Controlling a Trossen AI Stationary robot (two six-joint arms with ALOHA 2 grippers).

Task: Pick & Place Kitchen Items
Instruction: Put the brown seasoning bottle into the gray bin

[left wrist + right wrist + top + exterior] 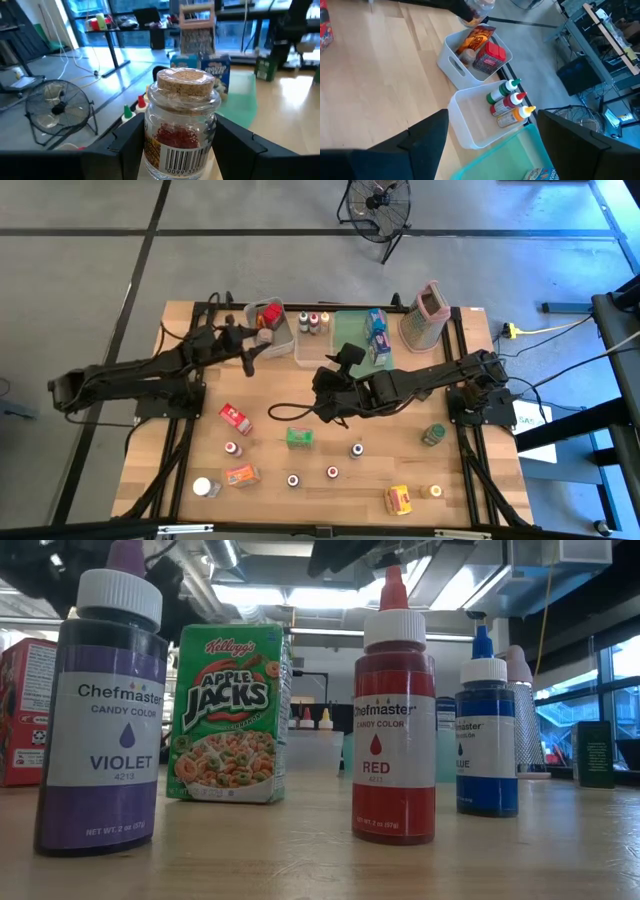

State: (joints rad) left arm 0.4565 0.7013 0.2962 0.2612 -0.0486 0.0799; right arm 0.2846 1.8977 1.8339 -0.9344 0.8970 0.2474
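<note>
Nearby, bottles [507,102] crowd a clear bin [470,127].

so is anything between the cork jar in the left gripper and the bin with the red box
Nothing visible blocks it. The left gripper holds the cork-stoppered jar right beside the white bin at the table's far edge, above its rim. The bin already holds a red box and an orange packet, with some room left.
</note>
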